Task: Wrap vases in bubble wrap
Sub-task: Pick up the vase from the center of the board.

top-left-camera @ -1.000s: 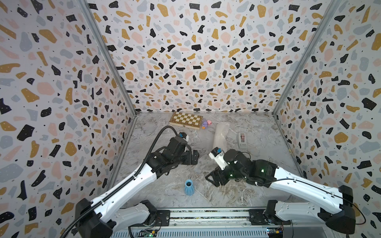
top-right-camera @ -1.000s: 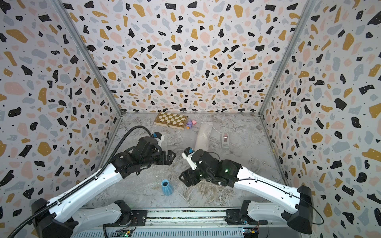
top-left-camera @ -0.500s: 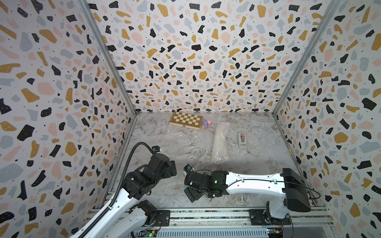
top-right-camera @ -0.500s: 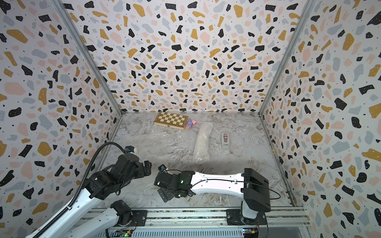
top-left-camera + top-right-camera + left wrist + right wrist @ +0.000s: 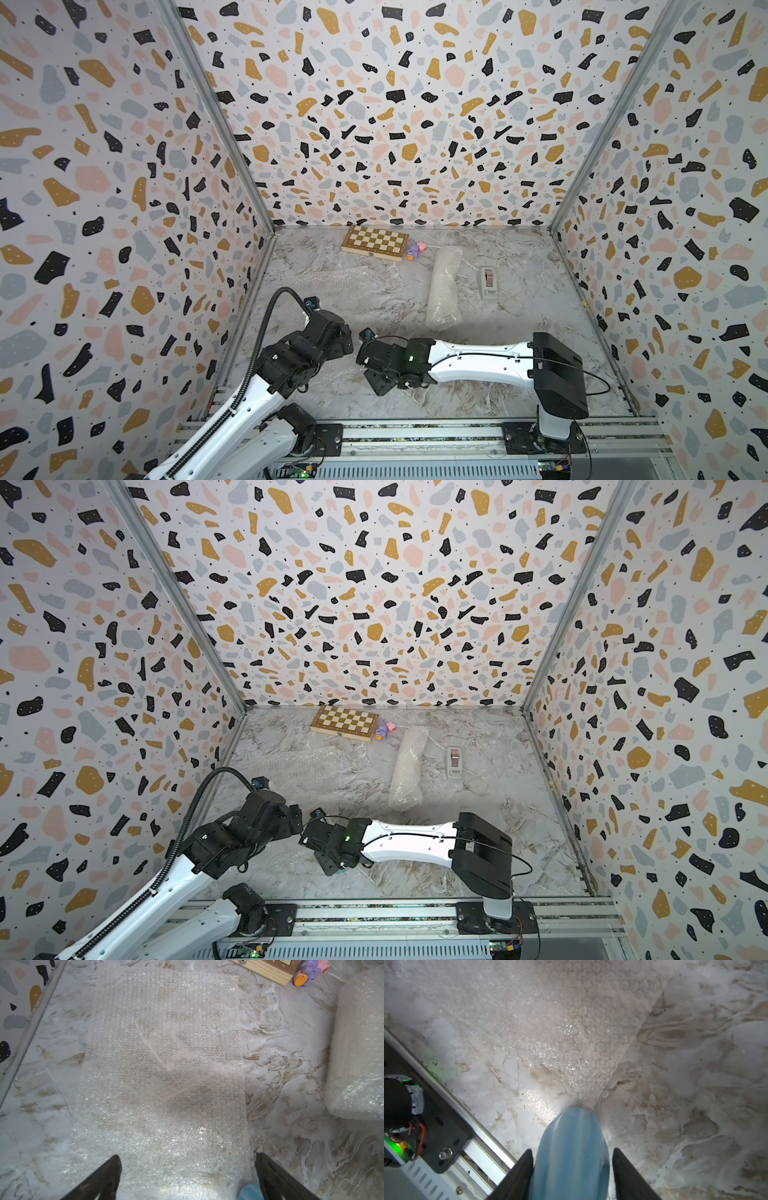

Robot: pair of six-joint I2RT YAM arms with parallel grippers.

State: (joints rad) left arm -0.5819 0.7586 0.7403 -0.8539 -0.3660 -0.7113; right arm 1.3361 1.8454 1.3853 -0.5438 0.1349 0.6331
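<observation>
Blue vase [image 5: 571, 1136] sits between the jaws of the right claw [image 5: 572, 1149], its long axis in line with them and its far end aimed at the bubble wrap [image 5: 571, 1032] corner just beyond. Pinched or not, can't tell. Left claw [image 5: 187, 1155] gapes wide, wrap flat ahead.

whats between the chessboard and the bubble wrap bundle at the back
A small purple, pink and orange toy, by the corner of the chessboard; bare marble from there to the bubble wrap bundle. Both top views show it.

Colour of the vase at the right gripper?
The vase is light blue; clearest in the right wrist view.
</observation>
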